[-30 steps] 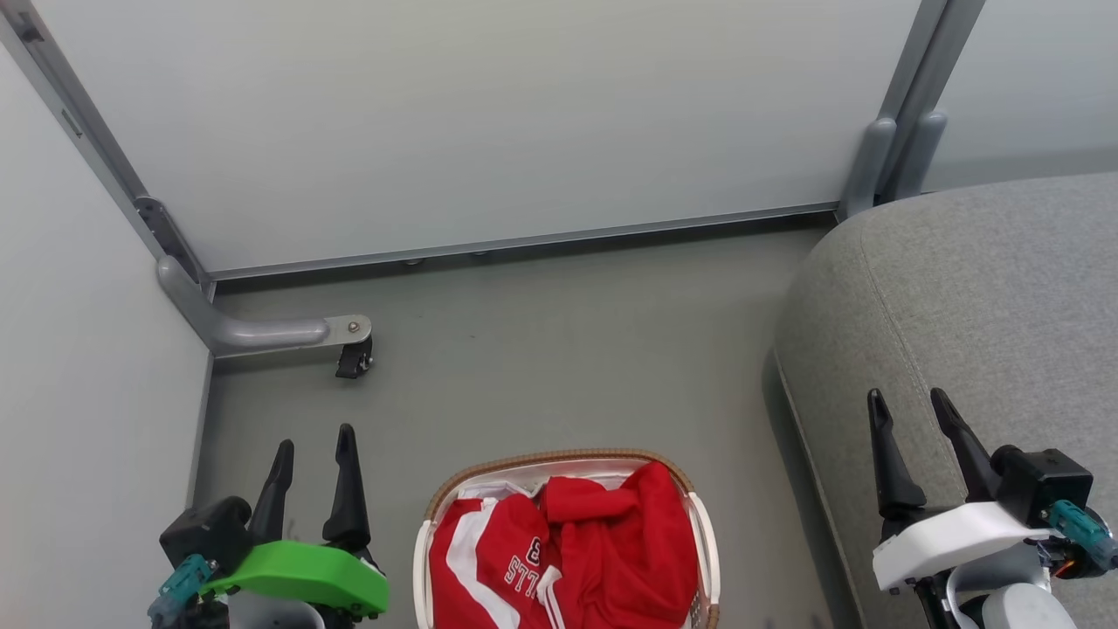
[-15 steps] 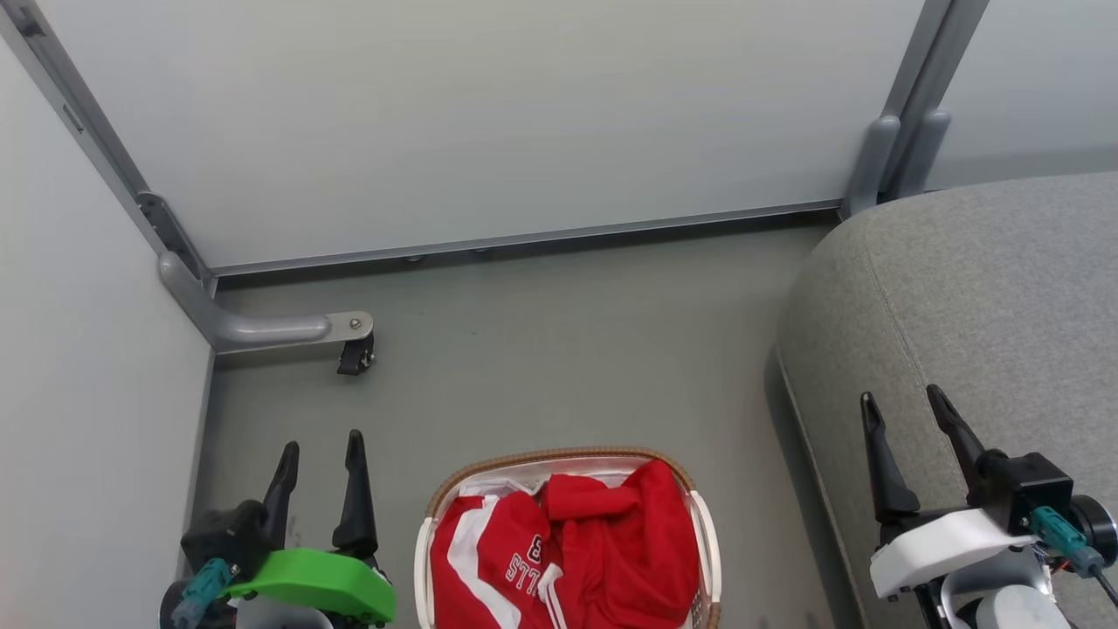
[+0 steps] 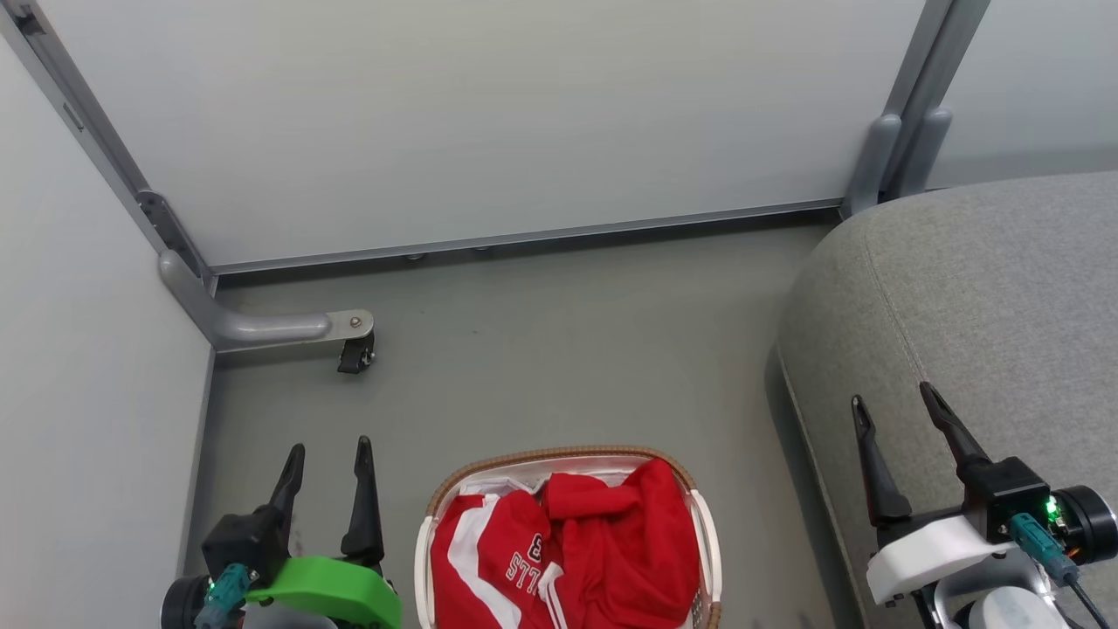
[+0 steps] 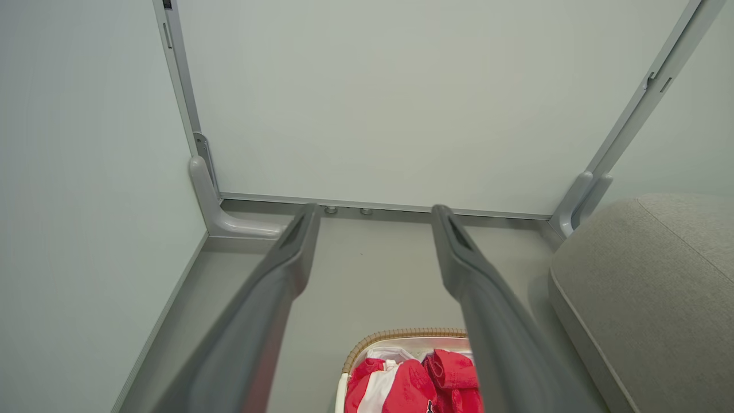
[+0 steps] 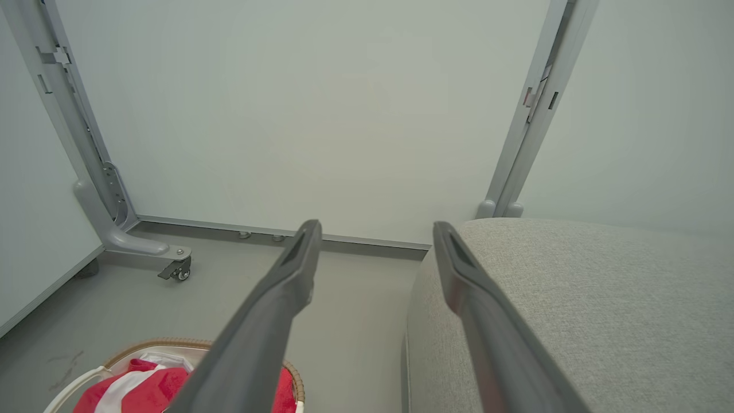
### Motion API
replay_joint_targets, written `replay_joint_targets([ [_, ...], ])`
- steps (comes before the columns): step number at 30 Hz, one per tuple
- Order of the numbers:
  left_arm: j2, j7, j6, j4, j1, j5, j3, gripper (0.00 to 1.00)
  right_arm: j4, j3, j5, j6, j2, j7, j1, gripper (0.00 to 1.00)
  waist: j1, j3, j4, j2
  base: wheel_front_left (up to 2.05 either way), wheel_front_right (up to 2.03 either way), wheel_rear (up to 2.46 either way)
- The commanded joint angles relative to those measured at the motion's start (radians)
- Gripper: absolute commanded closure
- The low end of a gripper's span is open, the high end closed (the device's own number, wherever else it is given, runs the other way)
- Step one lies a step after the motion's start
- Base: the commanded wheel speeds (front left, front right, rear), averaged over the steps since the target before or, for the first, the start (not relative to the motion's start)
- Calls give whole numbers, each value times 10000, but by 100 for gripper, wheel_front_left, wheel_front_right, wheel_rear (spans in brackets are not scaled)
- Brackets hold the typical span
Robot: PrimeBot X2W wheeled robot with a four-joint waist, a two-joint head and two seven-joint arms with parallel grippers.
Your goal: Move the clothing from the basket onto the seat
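**A:** What is changing here?

**B:** Not much, but both arms are shifting. The left claw (image 3: 330, 444) is sliding a little inward toward the basket (image 3: 559, 456). Its green wrist cover is sinking toward the bottom edge of the head view. The right claw (image 3: 891, 395) is mirroring that, drifting inward and rolling its wrist. The dark block beside its white cover is now turning a small green light toward the camera.

**A:** Are the fingers closing?

**B:** No. On both claws the two dark fingers are standing as wide apart as a second ago. They are spread open, with nothing between them.

**A:** And the clothing?

**B:** The clothing (image 3: 603, 542) is lying where it was, bunched in the basket. It is sitting just to the right of the left claw and well to the left of the right claw. It is nearer the robot than either set of fingertips, and nothing is touching it.

**A:** The seat?

**B:** The seat (image 3: 1004, 297) is lying beneath and to the right of the right claw. No red fabric is resting on the part that shows.

**A:** So what is this meaning for the task?

**B:** I am reading it as the arms lining up before a first reach. Neither garment is being lifted yet, so the whole transfer is still lying ahead. The left claw, being nearer the basket, is looking better placed to dip in.
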Motion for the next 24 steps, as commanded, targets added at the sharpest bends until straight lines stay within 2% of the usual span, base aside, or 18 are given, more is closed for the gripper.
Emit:
replay_joint_targets([
  [1,68,-82,59,17,122,237,-9,0,-51,16,-231,0,-64,-100,162,0,0,1,1,0,0,0,0],
  [24,68,-85,3,179,103,242,-61,0,-5,-59,-301,-1,-64,-109,178,0,0,13,6,0,0,0,0],
])
